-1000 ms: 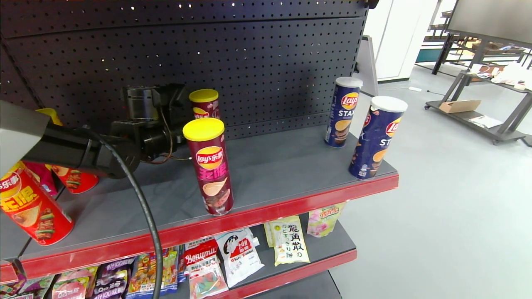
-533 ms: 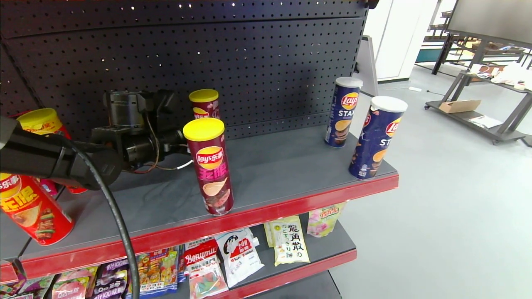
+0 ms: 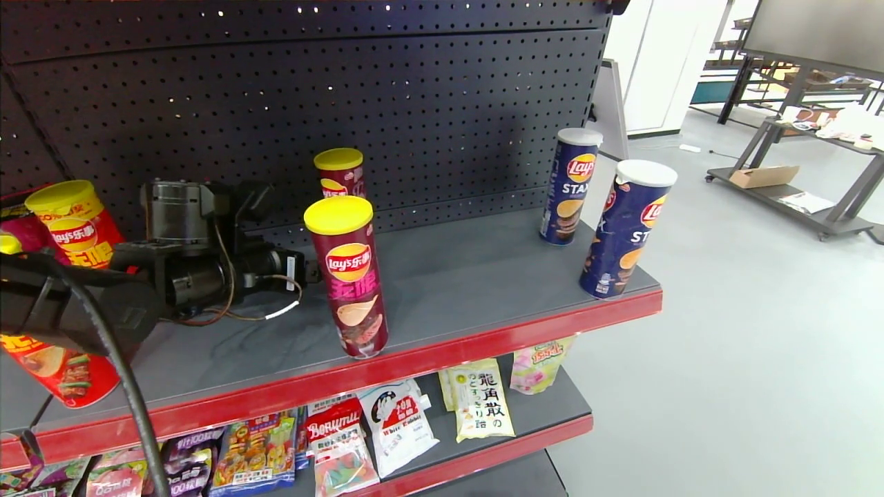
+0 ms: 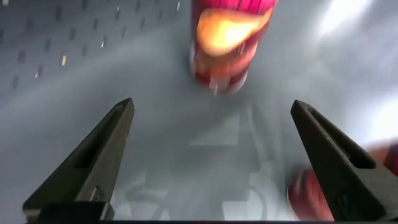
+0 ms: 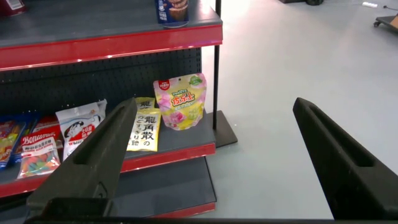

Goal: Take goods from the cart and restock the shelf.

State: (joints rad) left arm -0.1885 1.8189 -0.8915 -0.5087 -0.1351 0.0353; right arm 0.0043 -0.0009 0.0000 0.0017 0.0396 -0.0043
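Head view: the left gripper [image 3: 307,266] hangs low over the grey top shelf [image 3: 469,276], its jaws spread and holding nothing, its tips just beside the front maroon can [image 3: 349,283] but apart from it. That can stands upright at the shelf's red front edge, long axis vertical, yellow lid on top and label toward the camera; the label carries a round red-and-yellow badge, large characters and a crisp picture. The rear maroon can [image 3: 339,172], also upright, stands behind it near the pegboard [image 3: 414,103]. In the left wrist view an upright maroon can [image 4: 227,43] stands beyond the open fingertips, roughly in line with the gap, untouched; a blurred red shape [image 4: 311,193] sits close to one finger. Two blue cans [image 3: 625,231] with white lids stand upright toward the shelf's right end, and two red cans [image 3: 72,221] stand at its left. In the right wrist view the right gripper [image 5: 214,102] is spread wide and empty, facing the lower shelf's snack bags [image 5: 180,99].
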